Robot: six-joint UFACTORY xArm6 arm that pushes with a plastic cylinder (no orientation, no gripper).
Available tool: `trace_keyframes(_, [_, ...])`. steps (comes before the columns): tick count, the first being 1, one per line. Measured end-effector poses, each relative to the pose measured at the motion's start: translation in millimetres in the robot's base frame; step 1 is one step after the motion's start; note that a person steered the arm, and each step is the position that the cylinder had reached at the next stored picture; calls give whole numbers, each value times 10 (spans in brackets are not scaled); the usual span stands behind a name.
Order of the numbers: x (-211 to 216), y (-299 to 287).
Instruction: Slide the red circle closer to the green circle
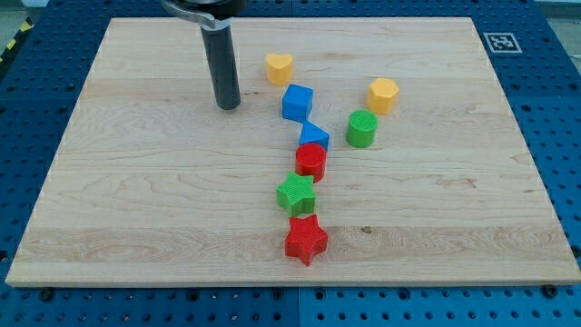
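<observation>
The red circle point(310, 161) is a small round red block near the board's middle. It touches a blue block point(314, 136) just above it. The green circle point(361, 128) stands up and to the right of the red circle, with a small gap between them. My tip point(228, 104) rests on the board well to the upper left of the red circle, left of the blue cube point(297, 102), touching no block.
A yellow heart point(280, 67) lies at the top centre, a yellow hexagon point(383, 94) above the green circle. A green star point(296, 193) and a red star point(306, 239) lie below the red circle. The wooden board point(136, 200) sits on a blue perforated table.
</observation>
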State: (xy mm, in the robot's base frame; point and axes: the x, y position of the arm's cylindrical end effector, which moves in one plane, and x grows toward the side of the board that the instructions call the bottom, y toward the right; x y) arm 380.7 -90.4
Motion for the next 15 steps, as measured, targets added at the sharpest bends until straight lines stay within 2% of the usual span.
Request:
trace_keyframes(2, [0, -34])
trace_keyframes(3, [247, -422])
trace_keyframes(4, [770, -707])
trace_keyframes(5, [1420, -653])
trace_keyframes(6, [1783, -621])
trace_keyframes(7, [1915, -454])
trace_keyframes(9, [2216, 656])
trace_keyframes(11, [2216, 757])
trace_keyframes(15, [2210, 1973])
